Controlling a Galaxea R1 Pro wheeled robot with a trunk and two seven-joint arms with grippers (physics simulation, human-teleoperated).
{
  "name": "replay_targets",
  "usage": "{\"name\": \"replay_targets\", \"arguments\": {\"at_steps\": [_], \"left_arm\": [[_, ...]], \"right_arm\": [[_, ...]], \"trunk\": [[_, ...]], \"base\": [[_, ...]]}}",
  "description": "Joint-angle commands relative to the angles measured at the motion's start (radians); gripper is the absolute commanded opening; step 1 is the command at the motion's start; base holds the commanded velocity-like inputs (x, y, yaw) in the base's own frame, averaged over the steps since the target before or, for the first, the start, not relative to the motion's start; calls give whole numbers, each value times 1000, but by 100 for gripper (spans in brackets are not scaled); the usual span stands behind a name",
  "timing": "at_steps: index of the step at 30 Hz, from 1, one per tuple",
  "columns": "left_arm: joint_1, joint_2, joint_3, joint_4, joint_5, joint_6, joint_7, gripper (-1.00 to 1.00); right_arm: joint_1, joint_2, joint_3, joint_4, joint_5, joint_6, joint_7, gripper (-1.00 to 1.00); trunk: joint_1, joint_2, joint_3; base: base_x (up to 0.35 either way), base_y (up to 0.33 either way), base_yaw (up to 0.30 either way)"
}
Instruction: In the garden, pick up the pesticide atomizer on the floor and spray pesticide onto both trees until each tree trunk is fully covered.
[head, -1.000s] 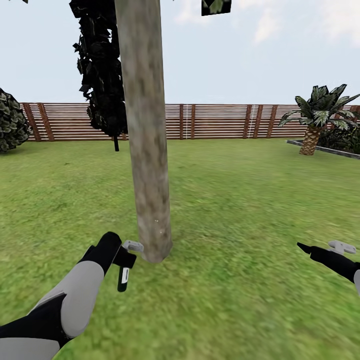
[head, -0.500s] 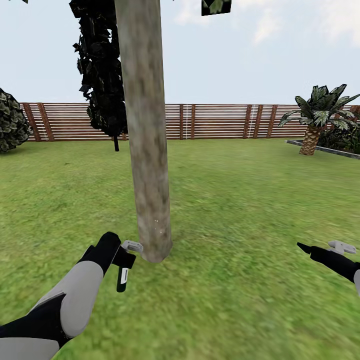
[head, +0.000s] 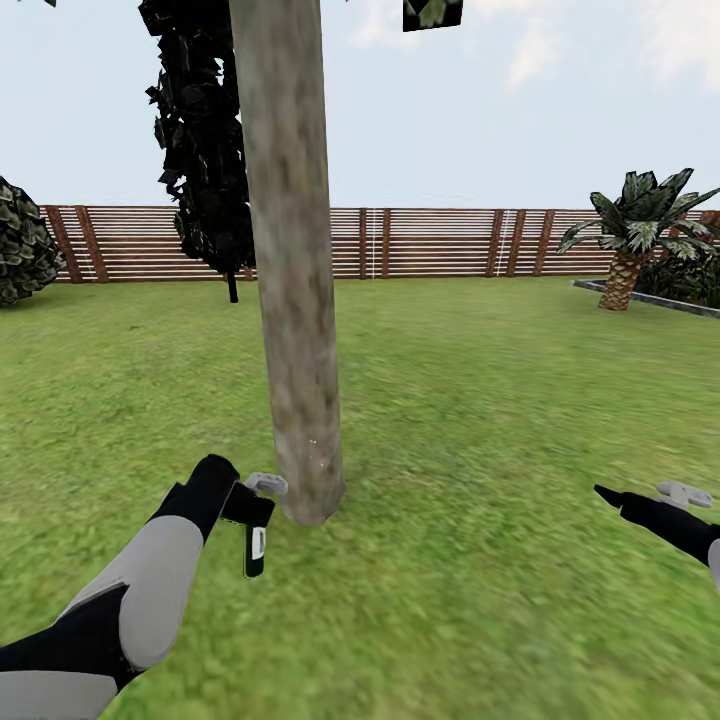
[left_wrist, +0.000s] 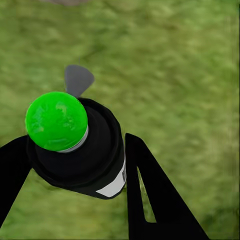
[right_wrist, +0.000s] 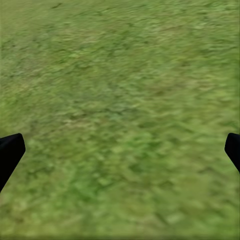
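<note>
Head view: left tool (head: 250, 512) pinching atomizer (head: 255, 548) beside tree trunk (head: 297, 330) base; right tool (head: 640, 500) spread, idle; spraying unfinished.

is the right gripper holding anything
No, in the right wrist view the right gripper has its two black fingertips far apart at the picture's edges, with just grass between them.

Left arm (head: 150, 590): light grey shell segments joined by black sections, black wrist. Left gripper (left_wrist: 75, 165): two flat black tapered fingers (left_wrist: 150, 200). Right arm (head: 670, 525): black forearm, small light grey fitting on top.
</note>
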Motion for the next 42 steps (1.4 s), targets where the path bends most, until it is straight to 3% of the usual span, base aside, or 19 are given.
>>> {"name": "replay_targets", "arguments": {"at_steps": [1, 3, 5, 7, 8, 10, 13, 14, 15, 16, 17, 19, 23, 32, 42], "left_arm": [[0, 0, -1, -20, -6, -1, -40, -100], [-1, 5, -4, -71, -12, -1, -151, -100], [-3, 17, -18, -85, -21, -1, -195, -100], [-17, 24, -66, -91, -66, 4, -223, -100], [-33, 26, -110, -93, -122, 14, -266, -100], [-46, 27, -147, -95, -211, 23, -374, -100], [-59, 28, -166, -123, -360, 28, -563, -100], [-61, 28, -167, -135, -385, 28, -587, -100], [-66, 27, -171, -192, -482, 30, -666, -100], [-70, 27, -172, -265, -578, 30, -792, -100], [-73, 27, -173, -295, -609, 29, -843, -100], [-83, 27, -173, -326, -652, 29, -883, -100], [-109, 25, -173, -340, -677, 29, -892, -100], [-182, 21, -174, -341, -681, 31, -892, -100], [-191, 22, -172, -340, -678, 31, -892, -100]], "right_arm": [[0, 0, 0, 0, 0, 0, 0, 100], [0, 0, 0, 0, 0, 0, 0, 100], [0, 0, 0, 0, 0, 0, 0, 100], [0, 0, 0, 0, 0, 0, 0, 100], [0, 0, 0, 0, 0, 0, 0, 100], [0, 0, 0, 0, 0, 0, 0, 100], [0, 0, 0, 0, 0, 0, 0, 100], [0, 0, 0, 0, 0, 0, 0, 100], [0, 0, 0, 0, 0, 0, 0, 100], [0, 0, 0, 0, 0, 0, 0, 100], [0, 0, 0, 0, 0, 0, 0, 100], [0, 0, 0, 0, 0, 0, 0, 100], [0, 0, 0, 0, 0, 0, 0, 100], [0, 0, 0, 0, 0, 0, 0, 100], [0, -1, 0, 0, 0, 0, 0, 100]], "trunk": [[0, 0, 0], [0, 0, 0], [0, 0, 0], [0, 0, 0], [0, 0, 0], [0, 0, 0], [0, 0, 0], [0, 0, 0], [0, 0, 0], [0, 0, 0], [0, 0, 0], [0, 0, 0], [0, 0, 0], [0, 0, 0], [0, 0, 0]], "base": [[0, 0, 0], [0, 0, 0], [0, 0, 0], [0, 0, 0], [0, 0, 0], [0, 0, 0], [0, 0, 0], [0, 0, 0], [0, 0, 0], [0, 0, 0], [0, 0, 0], [0, 0, 0], [0, 0, 0], [0, 0, 0], [-180, 0, 0]]}}
